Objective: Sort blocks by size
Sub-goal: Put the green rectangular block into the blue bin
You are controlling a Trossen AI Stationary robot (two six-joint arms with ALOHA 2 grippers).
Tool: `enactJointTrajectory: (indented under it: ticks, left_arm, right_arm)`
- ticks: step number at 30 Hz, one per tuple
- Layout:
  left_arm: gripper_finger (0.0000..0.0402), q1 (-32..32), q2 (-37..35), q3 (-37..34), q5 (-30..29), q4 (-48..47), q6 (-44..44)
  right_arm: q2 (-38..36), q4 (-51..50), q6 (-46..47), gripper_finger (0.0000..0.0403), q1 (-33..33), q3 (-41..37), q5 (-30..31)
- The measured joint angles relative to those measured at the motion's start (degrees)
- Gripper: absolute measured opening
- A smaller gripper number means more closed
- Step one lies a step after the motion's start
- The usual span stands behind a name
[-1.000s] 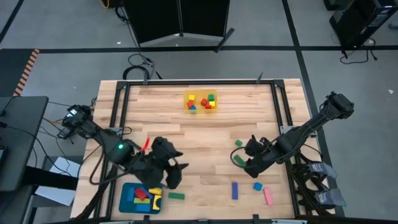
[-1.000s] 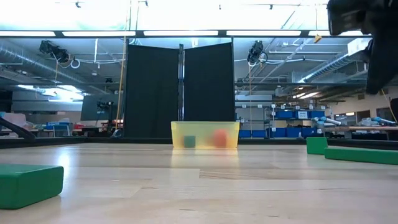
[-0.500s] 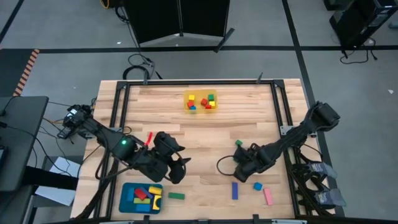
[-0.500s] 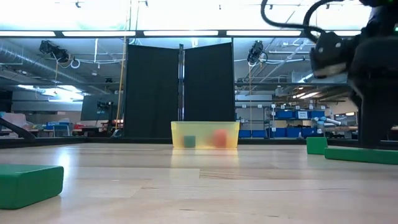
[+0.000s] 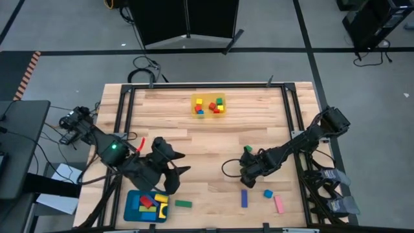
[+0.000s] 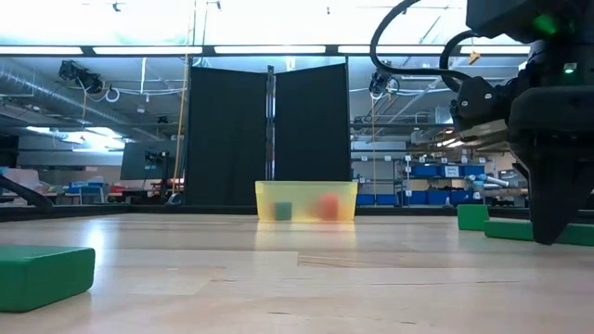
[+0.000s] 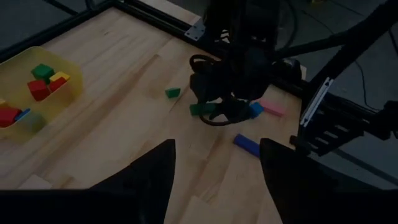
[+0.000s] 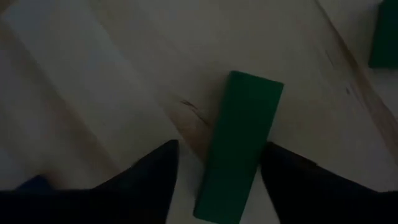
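hovering low over the table's (image 5: 207, 136) right half, the right gripper (image 8: 217, 180) is standing with fingers apart astride a green bar (image 8: 239, 146), not gripping it. the left gripper (image 5: 173, 181), open and empty, is waiting beside the teal tray (image 5: 132, 210) at the near left corner.

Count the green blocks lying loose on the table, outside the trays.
3: a bar beside the teal tray, a small cube right of centre, and another bar under the right tool. The arms may hide others.
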Motion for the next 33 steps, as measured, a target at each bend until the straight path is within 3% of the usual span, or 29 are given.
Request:
enactJointTrajectory:
  ticks: [8,18,22,28,33]
  left_arm:
    - [0.0239,-3.19,-0.36,0.00,-1.99,-0.39,-2.14]
    - [0.0239,-5.86,-0.36,0.00,-4.21,0.16,-3.67]
    - [0.0239,-6.87,-1.44,0.00,-4.69,3.18,-3.76]
    - [0.0239,-9.98,-5.09,0.00,-8.37,15.60,6.80]
    - [0.0239,-14.10,-8.83,0.00,-13.85,24.56,17.39]
  right_arm:
    - [0.15,1.28,0.02,0.0113,0.02,-0.12,-0.43]
    - [-1.75,7.18,-2.61,0.0113,0.15,1.05,-0.90]
    - [-2.93,16.24,-5.75,0.0113,0.24,5.14,-0.46]
    - [0.81,29.24,-11.80,0.0113,-0.59,14.13,2.89]
    - [10.52,30.14,-17.06,0.0113,-2.09,27.56,3.72]
